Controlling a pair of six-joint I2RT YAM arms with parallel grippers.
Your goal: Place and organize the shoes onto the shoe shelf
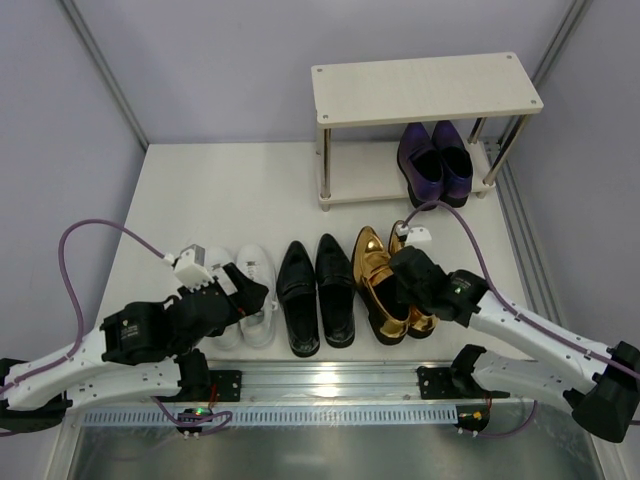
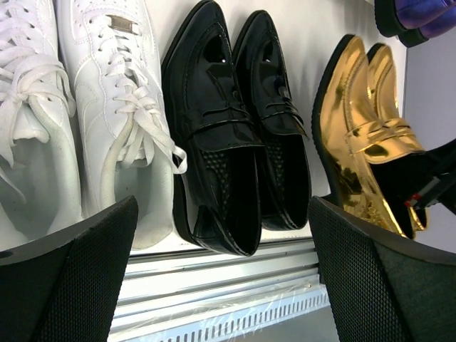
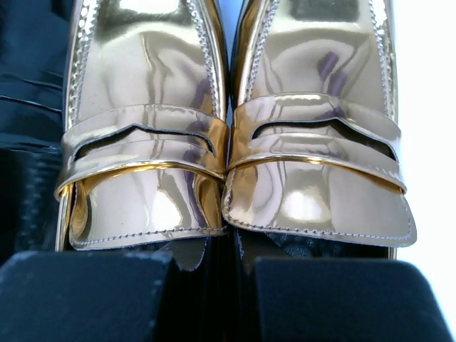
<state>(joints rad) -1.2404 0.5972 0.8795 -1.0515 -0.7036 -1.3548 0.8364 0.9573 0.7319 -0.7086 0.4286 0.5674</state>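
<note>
Left gripper (image 2: 222, 214) gapes wide at the near edge, above white sneakers (image 2: 92, 107) and black loafers (image 2: 235, 135). Right gripper (image 3: 242, 263) sits nearly closed over gold loafers (image 3: 235, 142); whether it grasps them is unclear. The overhead view shows purple loafers (image 1: 435, 162) on the lower board of the shoe shelf (image 1: 425, 85), far-right corner.

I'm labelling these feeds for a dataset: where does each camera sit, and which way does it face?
Top external: above and behind the bases, looking down over the table at the shoe shelf; left gripper and right gripper show.
Left wrist: on the left arm, facing white sneakers and black loafers; its fingers frame the bottom.
Right wrist: close above the gold loafers; its fingers fill the bottom edge.
Shared: both wrist views show the gold loafers.
</note>
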